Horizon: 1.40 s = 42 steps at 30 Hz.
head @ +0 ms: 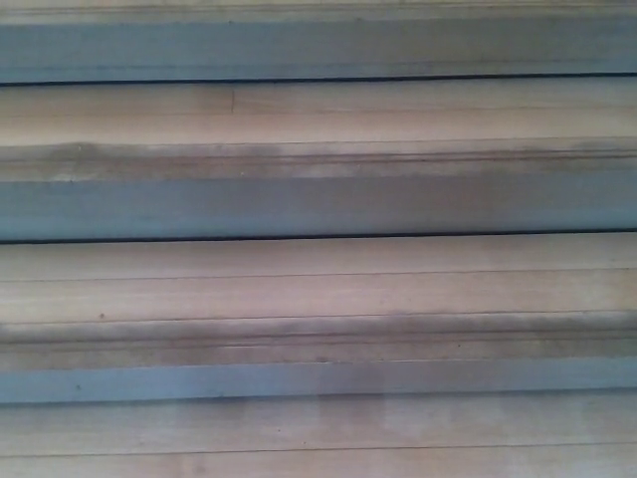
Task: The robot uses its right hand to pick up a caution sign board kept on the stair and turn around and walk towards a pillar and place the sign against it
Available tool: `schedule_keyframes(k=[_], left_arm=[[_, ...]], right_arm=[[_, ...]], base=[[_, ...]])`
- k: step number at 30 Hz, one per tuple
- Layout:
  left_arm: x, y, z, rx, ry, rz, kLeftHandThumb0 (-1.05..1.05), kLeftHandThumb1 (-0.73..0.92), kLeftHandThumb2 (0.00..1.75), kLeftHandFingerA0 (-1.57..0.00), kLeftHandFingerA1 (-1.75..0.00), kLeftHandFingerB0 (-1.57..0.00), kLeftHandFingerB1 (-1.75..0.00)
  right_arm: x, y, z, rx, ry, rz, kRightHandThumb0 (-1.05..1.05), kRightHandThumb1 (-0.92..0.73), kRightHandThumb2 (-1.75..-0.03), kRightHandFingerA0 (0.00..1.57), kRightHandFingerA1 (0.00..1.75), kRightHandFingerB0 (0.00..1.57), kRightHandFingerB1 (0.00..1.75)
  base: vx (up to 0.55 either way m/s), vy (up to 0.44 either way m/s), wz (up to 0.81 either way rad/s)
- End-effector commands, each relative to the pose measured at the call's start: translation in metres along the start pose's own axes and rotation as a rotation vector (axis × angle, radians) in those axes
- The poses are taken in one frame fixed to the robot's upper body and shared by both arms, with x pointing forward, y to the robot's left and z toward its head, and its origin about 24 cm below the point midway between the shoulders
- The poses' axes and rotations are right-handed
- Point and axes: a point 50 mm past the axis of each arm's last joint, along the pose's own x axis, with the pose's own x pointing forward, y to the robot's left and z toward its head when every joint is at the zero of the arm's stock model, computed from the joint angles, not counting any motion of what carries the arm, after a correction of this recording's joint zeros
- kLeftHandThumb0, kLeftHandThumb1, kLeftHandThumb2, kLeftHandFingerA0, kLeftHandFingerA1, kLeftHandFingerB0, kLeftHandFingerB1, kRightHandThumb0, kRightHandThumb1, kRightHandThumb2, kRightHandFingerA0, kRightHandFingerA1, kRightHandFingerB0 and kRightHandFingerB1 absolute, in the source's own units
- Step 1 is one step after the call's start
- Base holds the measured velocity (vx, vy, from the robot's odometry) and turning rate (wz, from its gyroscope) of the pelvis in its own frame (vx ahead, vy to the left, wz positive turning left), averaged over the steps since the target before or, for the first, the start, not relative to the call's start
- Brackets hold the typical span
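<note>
The head view holds only wooden stairs, running as horizontal bands across the whole picture. No caution sign board shows anywhere in the frame. Neither of my hands nor any part of my arms is in view. The pillar is not in view either.
Several stair treads of pale worn wood alternate with grey-blue risers. Dark grooved strips run along each tread's front edge. The steps rise away toward the top of the picture.
</note>
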Motion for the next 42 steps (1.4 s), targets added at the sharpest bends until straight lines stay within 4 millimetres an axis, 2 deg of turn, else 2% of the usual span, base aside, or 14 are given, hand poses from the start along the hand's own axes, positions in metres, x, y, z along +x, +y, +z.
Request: schedule_keyframes(k=[1,4,5,7,8,16,20,23,26,27,28,31,39,42], left_arm=[[-0.006,0.008,0.004,-0.031,-0.089,0.023,-0.32,0.43,0.68,-1.11,-0.71,-0.97,-0.66],[-0.007,0.009,0.001,-0.038,-0.07,0.039,-0.34,0.43,0.66,-1.14,-0.69,-0.98,-0.65],[-0.007,0.008,0.0,-0.036,-0.069,0.038,-0.36,0.43,0.65,-1.11,-0.69,-0.98,-0.64],[-0.007,0.008,0.0,-0.03,-0.07,0.039,-0.36,0.42,0.66,-1.1,-0.7,-0.98,-0.64],[-0.007,0.006,0.0,-0.04,-0.075,0.031,-0.34,0.41,0.68,-1.11,-0.7,-0.99,-0.65],[-0.006,0.002,-0.001,-0.054,-0.076,0.026,-0.31,0.41,0.68,-1.12,-0.7,-0.99,-0.65],[-0.007,0.001,-0.001,-0.057,-0.088,0.014,-0.33,0.39,0.7,-1.12,-0.7,-1.0,-0.66],[-0.007,0.002,-0.001,-0.047,-0.082,0.017,-0.36,0.41,0.69,-1.13,-0.69,-0.99,-0.65],[-0.007,0.003,-0.003,-0.061,-0.067,0.03,-0.32,0.42,0.67,-1.14,-0.68,-1.0,-0.64],[-0.007,0.004,-0.003,-0.059,-0.064,0.034,-0.32,0.44,0.66,-1.11,-0.68,-0.98,-0.64],[-0.008,0.004,-0.003,-0.068,-0.067,0.034,-0.3,0.42,0.68,-1.14,-0.69,-1.0,-0.66],[-0.009,0.004,-0.003,-0.055,-0.081,0.026,-0.37,0.43,0.66,-1.13,-0.69,-1.0,-0.63],[-0.008,0.004,-0.005,-0.046,-0.061,0.028,-0.35,0.44,0.65,-1.12,-0.67,-0.99,-0.63],[-0.008,0.002,-0.006,-0.05,-0.057,0.036,-0.34,0.43,0.64,-1.13,-0.67,-0.99,-0.64]], right_arm=[[-0.001,-0.021,0.012,0.078,0.017,-0.216,-0.23,-0.68,-0.78,0.94,1.64,0.82,1.01],[-0.011,-0.03,0.013,0.058,0.09,-0.187,-0.23,-0.67,-0.77,0.94,1.64,0.83,1.03],[-0.014,-0.033,0.012,0.048,0.102,-0.175,-0.27,-0.57,-1.02,1.18,1.3,0.84,0.93],[-0.015,-0.036,0.01,0.042,0.102,-0.172,-0.27,-0.56,-1.02,1.18,1.3,0.84,0.93],[-0.015,-0.039,0.008,0.023,0.1,-0.179,-0.19,-0.63,-0.83,0.95,1.63,0.87,0.99],[-0.021,-0.04,0.001,-0.013,0.12,-0.175,-0.23,-0.7,-0.75,0.99,1.67,0.89,0.96],[-0.023,-0.038,0.001,-0.002,0.123,-0.172,-0.24,-0.72,-0.73,0.95,1.67,0.88,0.96],[-0.023,-0.037,0.003,-0.007,0.129,-0.157,-0.21,-0.67,-0.79,0.95,1.62,0.84,1.02],[-0.023,-0.038,0.005,0.003,0.132,-0.149,-0.18,-0.64,-0.83,0.94,1.62,0.85,1.0],[-0.023,-0.038,0.004,-0.004,0.126,-0.15,-0.19,-0.65,-0.78,0.94,1.63,0.86,0.98],[-0.023,-0.037,0.003,-0.007,0.124,-0.152,-0.22,-0.68,-0.75,0.96,1.62,0.87,0.98],[-0.024,-0.037,0.002,0.001,0.128,-0.158,-0.25,-0.7,-0.76,0.97,1.6,0.87,0.98],[-0.024,-0.04,0.0,-0.008,0.122,-0.166,-0.25,-0.73,-0.73,0.96,1.67,0.85,0.96],[-0.024,-0.04,-0.001,-0.004,0.131,-0.168,-0.2,-0.68,-0.78,0.94,1.64,0.87,0.98]], base=[[0.0,0.0,0.0],[0.0,0.0,0.0],[0.0,0.0,0.0],[0.02,0.052,0.04],[-0.07,0.01,0.1],[-0.09,0.005,0.0],[-0.08,0.197,-0.07],[-0.05,0.517,-0.18],[-0.07,0.134,-0.07],[-0.1,0.051,0.05],[-0.1,0.009,0.01],[-0.11,-0.04,-0.02],[-0.19,-0.256,-0.06],[-0.15,-0.127,-0.01]])
